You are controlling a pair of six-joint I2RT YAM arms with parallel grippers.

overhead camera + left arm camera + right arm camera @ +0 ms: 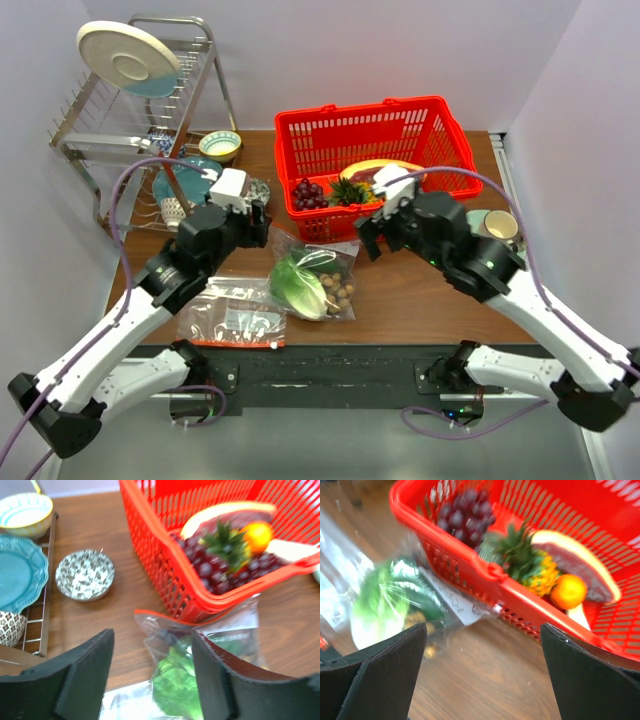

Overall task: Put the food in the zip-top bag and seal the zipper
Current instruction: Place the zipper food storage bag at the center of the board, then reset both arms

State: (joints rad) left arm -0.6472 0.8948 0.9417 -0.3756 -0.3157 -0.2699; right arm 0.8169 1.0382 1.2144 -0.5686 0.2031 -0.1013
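The brown wooden table [420, 290] sits between plain pale walls [350, 50]. A metal dish rack [100, 140] stands at the far left, and a red basket [375, 130] at the back. The zip-top bag [345, 258] lies in the middle, just in front of the basket, with the cabbage [298, 288], cucumber [318, 262] and nuts [338, 292] inside. Its zipper [150, 614] is right beside the basket. A second bag [232, 315] lies flat near the left arm. The left gripper [152, 650] hangs over the full bag, fingers apart, holding nothing. The right gripper [482, 630] is spread wide and empty too. A white label [452, 602] is on the bag — too blurry to read.
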